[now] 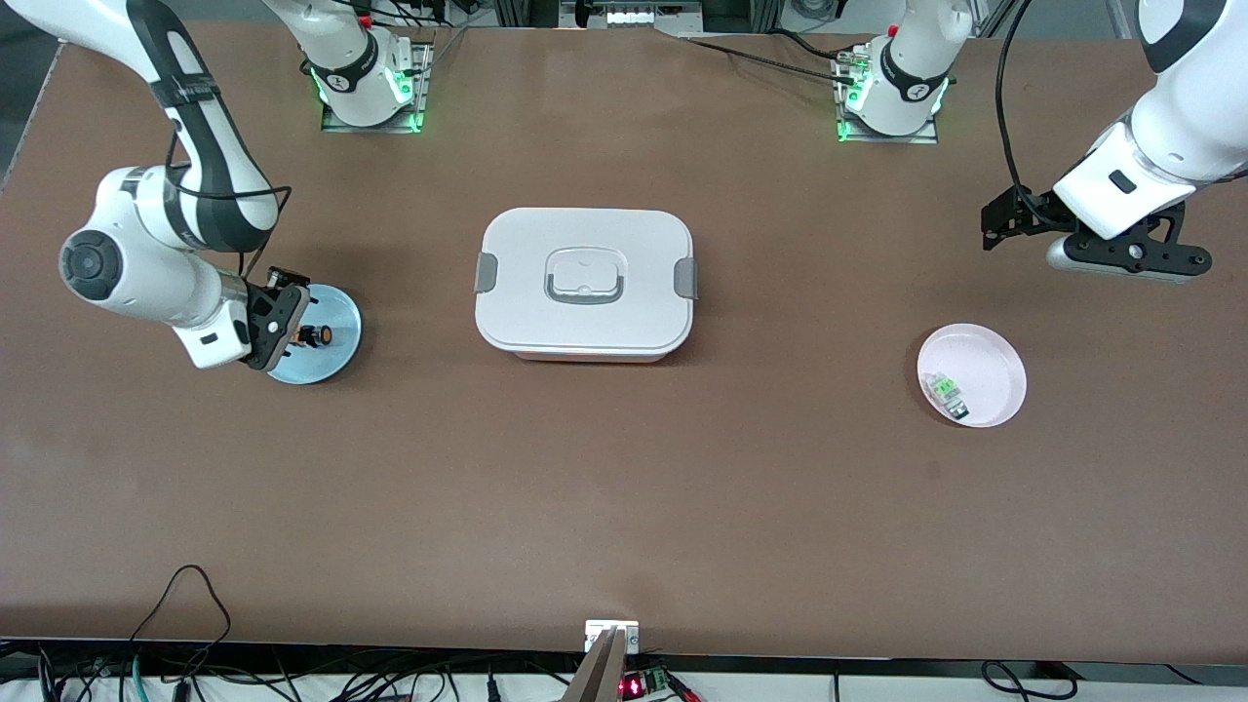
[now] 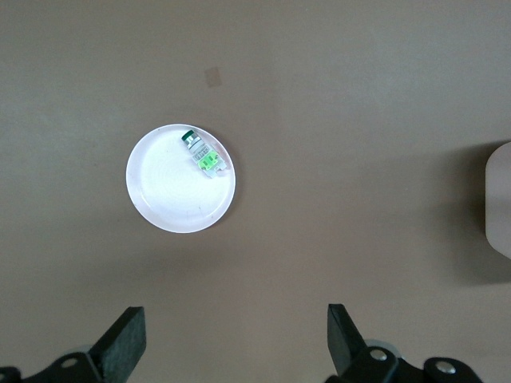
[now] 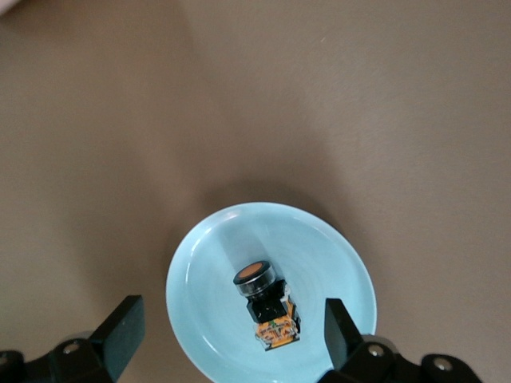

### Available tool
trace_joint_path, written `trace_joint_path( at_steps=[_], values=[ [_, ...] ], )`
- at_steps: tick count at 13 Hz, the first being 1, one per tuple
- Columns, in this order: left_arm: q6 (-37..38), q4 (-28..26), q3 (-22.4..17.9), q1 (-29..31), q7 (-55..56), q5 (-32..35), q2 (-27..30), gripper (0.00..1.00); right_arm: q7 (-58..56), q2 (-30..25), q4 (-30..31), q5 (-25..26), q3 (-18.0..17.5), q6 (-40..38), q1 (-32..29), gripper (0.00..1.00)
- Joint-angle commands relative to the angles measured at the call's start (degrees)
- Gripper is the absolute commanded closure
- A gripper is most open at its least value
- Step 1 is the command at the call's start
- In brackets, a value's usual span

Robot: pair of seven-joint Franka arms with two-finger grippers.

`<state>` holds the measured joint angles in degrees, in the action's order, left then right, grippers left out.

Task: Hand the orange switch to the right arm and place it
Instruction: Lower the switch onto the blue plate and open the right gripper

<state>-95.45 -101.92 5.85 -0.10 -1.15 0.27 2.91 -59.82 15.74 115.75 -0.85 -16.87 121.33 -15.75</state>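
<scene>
The orange switch (image 3: 267,307) lies on its side on the blue plate (image 3: 200,279), directly under the right gripper (image 3: 231,343), between its two spread fingers (image 3: 121,331) and touching neither; the jaws stand wide apart and hold nothing. In the front view the switch (image 1: 316,335) sits at about 3 o'clock from the right gripper (image 1: 283,327), which hangs low over the plate (image 1: 336,356) at the right arm's end of the table. The left gripper (image 2: 235,343) is also wide open and empty, its fingers (image 2: 126,341) parted above bare tabletop; in the front view the left gripper (image 1: 1004,226) waits in the air at the left arm's end of the table, with the pink plate (image 1: 994,361) at about 6 o'clock from it on the surface. By count: one orange switch, one green-and-clear component (image 1: 946,394), two plates, one white lidded box (image 1: 585,283), two arms. The green-and-clear component (image 2: 201,153) rests on the pink plate (image 2: 164,199) near its rim. The box sits closed at mid-table, between the two plates and well apart from both.
</scene>
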Motion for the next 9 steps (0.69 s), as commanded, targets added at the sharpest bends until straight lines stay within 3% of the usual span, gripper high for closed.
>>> trace_joint_path(
  at_steps=[1, 9],
  values=[
    [0.2, 0.1, 0.2, 0.3, 0.2, 0.4, 0.3, 0.0, 8.2, -0.8, -5.4, -4.9, -0.8, -5.1, -0.6, 0.0],
    [0.2, 0.1, 0.2, 0.3, 0.2, 0.4, 0.3, 0.0, 39.4, -5.8, -15.5, -3.4, -1.2, -12.6, 4.9, 0.0]
  ],
)
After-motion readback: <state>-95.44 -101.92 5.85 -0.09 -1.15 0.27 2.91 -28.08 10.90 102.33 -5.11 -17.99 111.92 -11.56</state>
